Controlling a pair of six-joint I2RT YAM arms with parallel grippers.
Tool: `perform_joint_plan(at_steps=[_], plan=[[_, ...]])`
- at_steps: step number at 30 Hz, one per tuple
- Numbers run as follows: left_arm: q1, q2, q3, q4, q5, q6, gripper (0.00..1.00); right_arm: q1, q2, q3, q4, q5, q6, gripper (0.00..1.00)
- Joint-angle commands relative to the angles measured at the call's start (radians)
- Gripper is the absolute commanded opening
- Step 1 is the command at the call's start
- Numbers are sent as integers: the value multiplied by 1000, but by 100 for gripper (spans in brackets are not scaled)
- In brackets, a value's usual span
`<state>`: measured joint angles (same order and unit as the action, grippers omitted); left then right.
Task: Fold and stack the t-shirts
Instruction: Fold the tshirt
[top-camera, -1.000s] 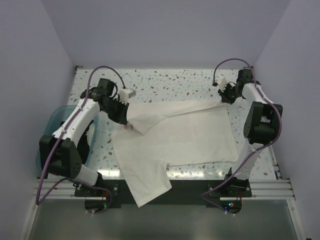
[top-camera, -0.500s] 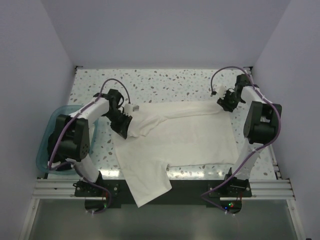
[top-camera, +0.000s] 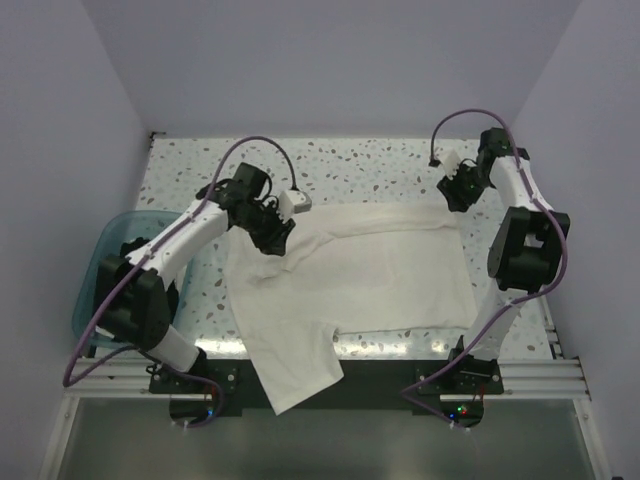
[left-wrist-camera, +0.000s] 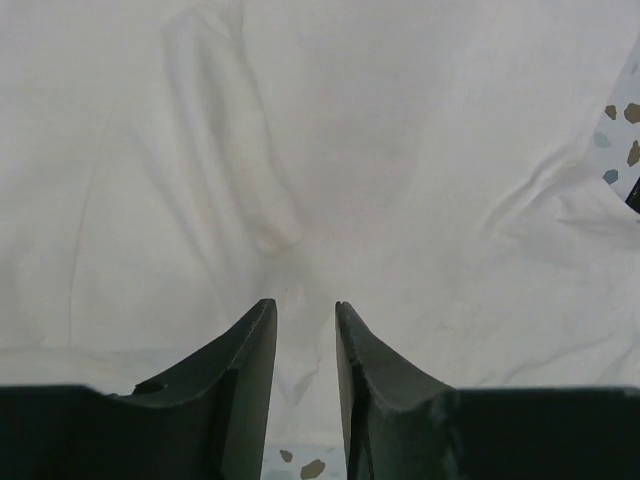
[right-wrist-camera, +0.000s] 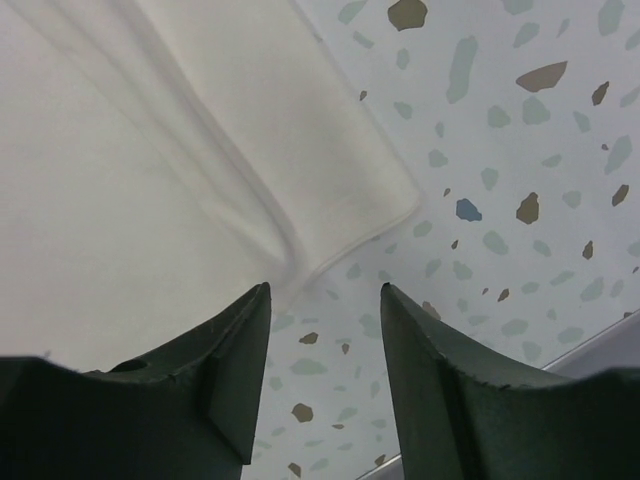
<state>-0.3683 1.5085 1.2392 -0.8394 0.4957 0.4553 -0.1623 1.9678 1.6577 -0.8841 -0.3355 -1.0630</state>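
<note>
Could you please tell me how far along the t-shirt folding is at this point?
Early. Done: the white t-shirt lies spread on the table, and a narrow band along its far edge seems folded over. In hand: nothing; the left gripper and right gripper are open at its far corners. Left: a sleeve overhangs the near table edge, the main folds remain, and no stack shows.

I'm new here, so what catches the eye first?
A white shirt lies spread over the speckled table, one sleeve reaching past the near edge. The left gripper and right gripper hover open by its far corners. A teal tub sits at the left edge.
</note>
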Motion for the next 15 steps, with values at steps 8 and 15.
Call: perform_joint_plan(at_steps=[8, 15], plan=[[-201, 245, 34, 134, -160, -49, 36, 64, 9, -48, -47, 70, 81, 45], [-205, 335, 45, 135, -235, -17, 38, 67, 39, -67, -10, 110, 75, 44]])
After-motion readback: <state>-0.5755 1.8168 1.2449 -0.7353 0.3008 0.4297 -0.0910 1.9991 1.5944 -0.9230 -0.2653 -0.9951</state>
